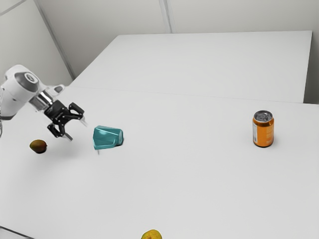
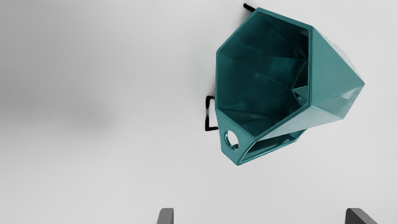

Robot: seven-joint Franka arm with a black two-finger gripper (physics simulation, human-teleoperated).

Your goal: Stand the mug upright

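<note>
Exterior view: gripper [image 1: 77,129] over the table [image 1: 199,194], angled down toward the exterior view's right. Fingers [image 2: 166,217] spread wide, nothing between them; both tips show in the wrist view, well apart from each other. Neither touches the mug.

Mug [image 1: 107,138]: teal, faceted, on its side on the table, just beyond the fingertips. In the exterior view its narrower base points to the exterior view's right, mouth [image 2: 264,74] toward the gripper. Wrist view looks into the hollow. Handle [image 2: 231,154] on the side of the mug nearer the fingers, a round hole through it. Thin black bent mark [image 2: 207,123] beside the mug, near the handle.

Farther out, exterior view: small brownish-red fruit [image 1: 38,146] near the gripper, toward the exterior view's left. Orange can [image 1: 263,130] upright, well apart from the mug, toward the exterior view's right. Yellow fruit [image 1: 152,235] at the near edge, partly cut off.
</note>
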